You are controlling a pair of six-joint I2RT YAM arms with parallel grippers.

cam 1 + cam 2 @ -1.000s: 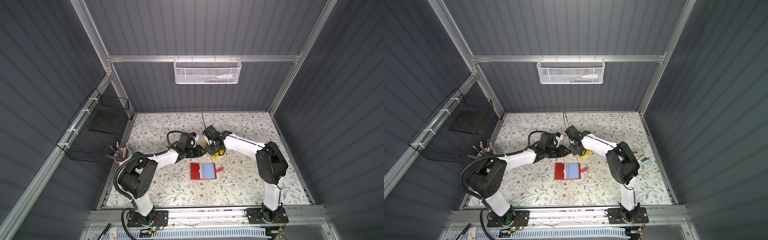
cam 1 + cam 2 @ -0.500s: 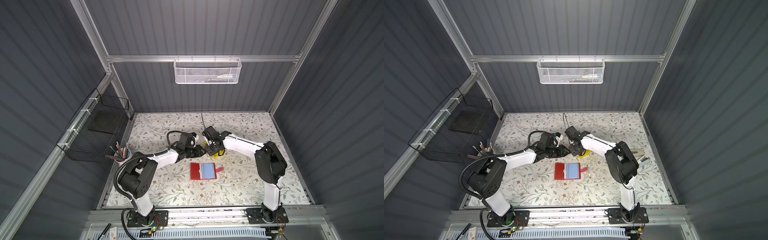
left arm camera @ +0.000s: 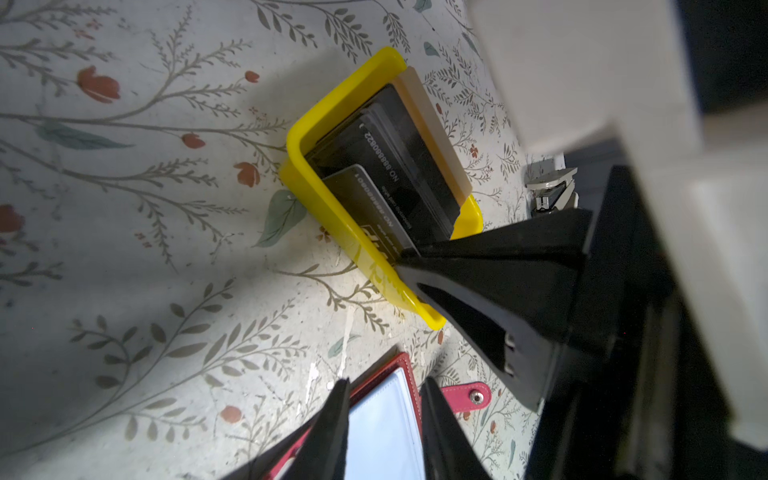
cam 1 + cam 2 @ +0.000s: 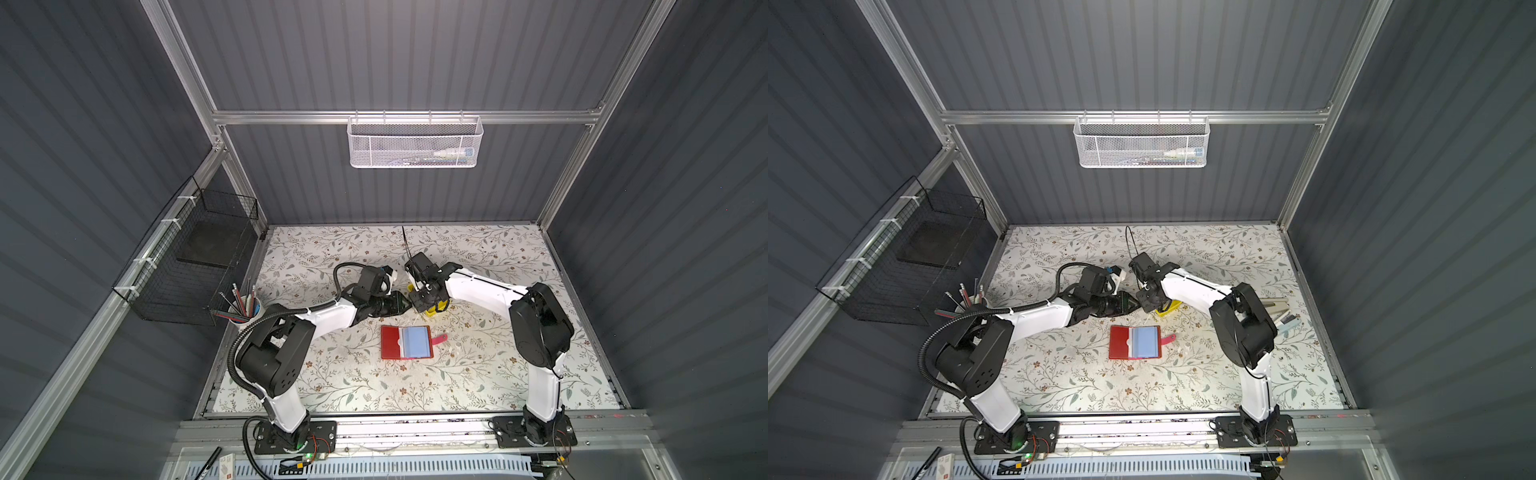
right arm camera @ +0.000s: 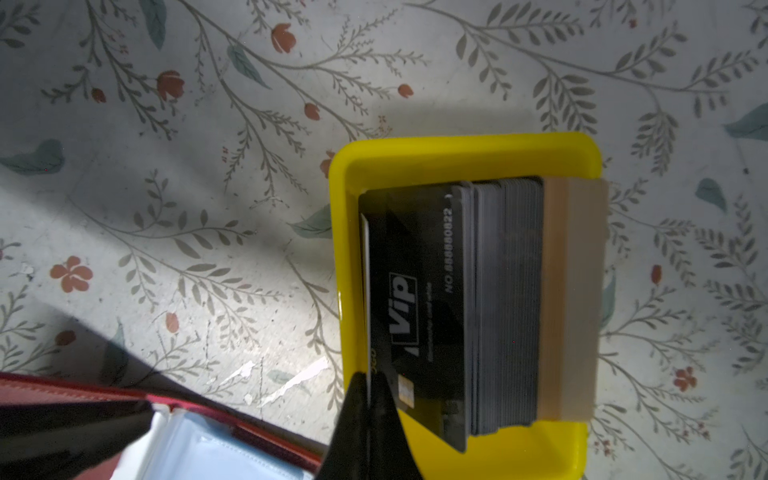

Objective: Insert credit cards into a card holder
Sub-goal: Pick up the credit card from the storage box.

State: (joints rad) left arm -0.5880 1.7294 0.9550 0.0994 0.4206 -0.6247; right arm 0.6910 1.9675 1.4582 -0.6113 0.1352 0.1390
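**Card pinched at the tray, holder lying open**

Right hand (image 5: pixel 365 380) is closed on the edge of one thin card (image 5: pixel 365 291) at the front of the yellow tray (image 5: pixel 457 153). Its fingertips (image 5: pixel 351 419) meet on that edge with no gap showing. This card stands on its edge, slightly apart from the rest of the credit cards (image 5: pixel 507 291). Those are packed upright in the tray, a dark "Vip" face toward the hand and a tan piece (image 5: pixel 573 291) behind them.

Left hand (image 3: pixel 384 386) holds nothing. Its jaws stand a narrow way apart, and the bluish sleeve of the card holder (image 3: pixel 401 363) shows through the gap.

In both top views the card holder (image 4: pixel 405 343) (image 4: pixel 1133 343) lies open and flat near the middle of the floral tabletop (image 4: pixel 498 374). Its red cover is on the 9 o'clock side, its bluish-grey sleeves face up, and its pink strap sticks out toward 3 o'clock. No card is visible in the sleeves from here.

The tray sits at about 1 o'clock from the holder, near it but not touching. The left hand reaches in from 9 o'clock to a spot at 12 o'clock of the holder, its tip just beside the right hand, which comes in over the tray from 3 o'clock.
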